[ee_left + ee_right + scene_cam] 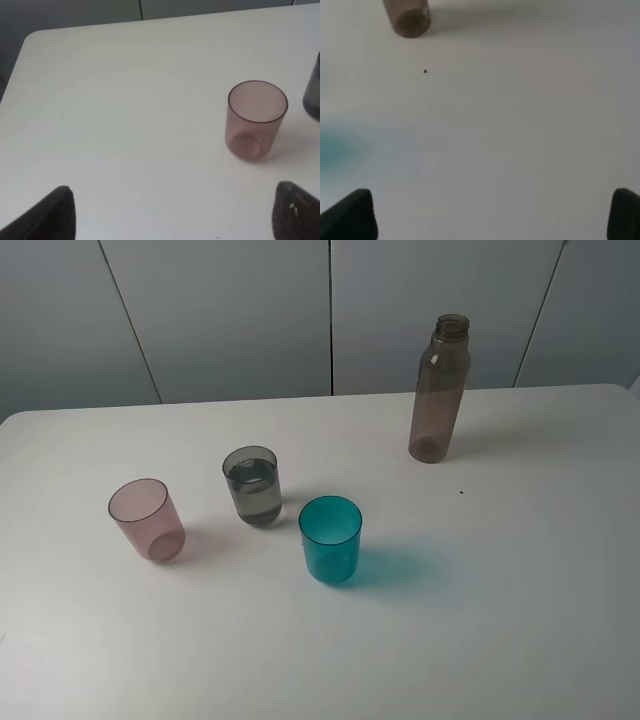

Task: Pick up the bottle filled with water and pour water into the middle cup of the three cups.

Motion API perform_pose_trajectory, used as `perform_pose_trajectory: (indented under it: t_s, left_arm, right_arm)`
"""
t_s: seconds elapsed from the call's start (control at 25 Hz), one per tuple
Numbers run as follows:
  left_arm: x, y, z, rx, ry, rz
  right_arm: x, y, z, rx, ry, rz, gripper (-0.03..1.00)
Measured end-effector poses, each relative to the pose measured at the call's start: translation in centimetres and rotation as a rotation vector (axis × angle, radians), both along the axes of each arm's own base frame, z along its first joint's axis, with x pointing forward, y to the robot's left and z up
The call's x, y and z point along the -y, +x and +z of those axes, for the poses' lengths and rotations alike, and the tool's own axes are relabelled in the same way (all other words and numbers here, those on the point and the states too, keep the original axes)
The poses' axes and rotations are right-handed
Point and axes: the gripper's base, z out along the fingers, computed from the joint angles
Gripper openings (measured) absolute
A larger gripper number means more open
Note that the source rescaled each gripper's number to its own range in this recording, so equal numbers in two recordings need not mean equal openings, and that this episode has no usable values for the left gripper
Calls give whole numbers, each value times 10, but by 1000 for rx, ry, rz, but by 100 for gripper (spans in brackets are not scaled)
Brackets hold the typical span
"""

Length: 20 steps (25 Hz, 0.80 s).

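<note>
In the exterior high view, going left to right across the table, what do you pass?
pink cup → grey cup → teal cup → bottle

A white bench [520, 620] with rounded far corners is seen carrying four things. The bottle [440, 390] stands upright toward the far right, uncapped. Well apart from it, three cups are set in a loose row: a pink cup [147, 519], the middle cup [252, 485] holding water, and a teal cup [331, 539].
</note>
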Motion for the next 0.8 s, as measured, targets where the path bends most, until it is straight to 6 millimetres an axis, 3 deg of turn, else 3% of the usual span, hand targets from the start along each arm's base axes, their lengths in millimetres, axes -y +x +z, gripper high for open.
perform_pose_trajectory:
  t_s: [0.36,0.8]
  left_arm:
    - [0,0,0,0,0,0]
    - [0,0,0,0,2,1]
  right_arm:
    - [1,-35,3,223,-3,-142,100]
    - [1,-37,2,236,0,-146,100]
